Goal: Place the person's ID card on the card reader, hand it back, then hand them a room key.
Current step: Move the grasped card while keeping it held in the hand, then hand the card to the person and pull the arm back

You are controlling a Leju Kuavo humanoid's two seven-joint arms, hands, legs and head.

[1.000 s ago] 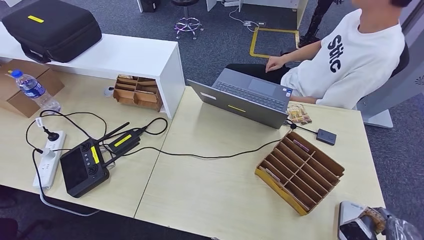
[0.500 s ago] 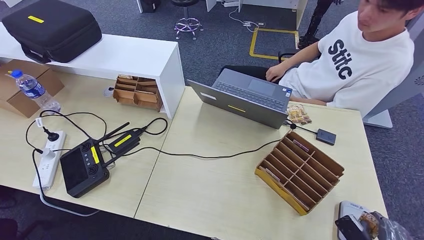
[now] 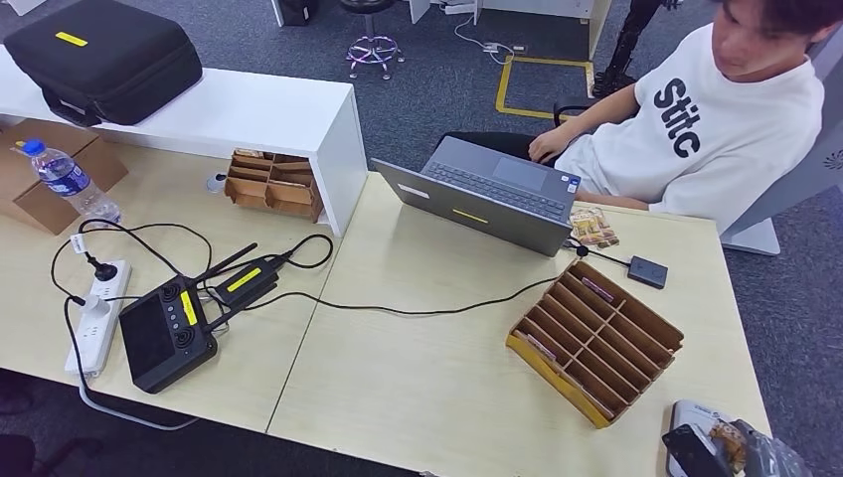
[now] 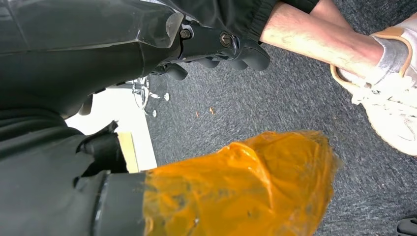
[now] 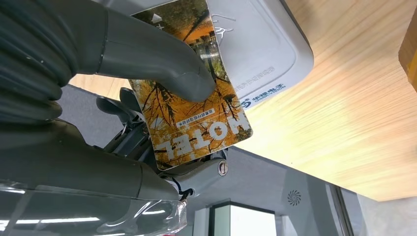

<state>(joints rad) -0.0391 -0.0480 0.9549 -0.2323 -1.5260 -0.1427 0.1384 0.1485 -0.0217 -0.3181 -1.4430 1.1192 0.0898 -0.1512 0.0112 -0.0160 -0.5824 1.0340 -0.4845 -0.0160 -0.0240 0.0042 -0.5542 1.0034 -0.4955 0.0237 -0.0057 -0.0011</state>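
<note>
The fingers (image 5: 162,69) of our right hand (image 5: 98,64) pinch a hotel card (image 5: 192,98): the thick thumb presses on its printed face, with the darker fingers behind it. We hold the card just over the near edge of the grey-white card reader (image 5: 260,54), though whether the two touch we cannot tell. In the head view, this hand (image 3: 731,447) and the reader (image 3: 693,412) sit at the near right corner of the bench (image 3: 427,368). Just left of them is a cardboard slotted organizer (image 3: 596,338) holding a few cards. At the far side of the bench, an open laptop (image 3: 487,199) stands before a seated person in a white shirt (image 3: 696,129). Our left hand (image 4: 216,46) hangs low over the carpet, fingers curled in on nothing.
</note>
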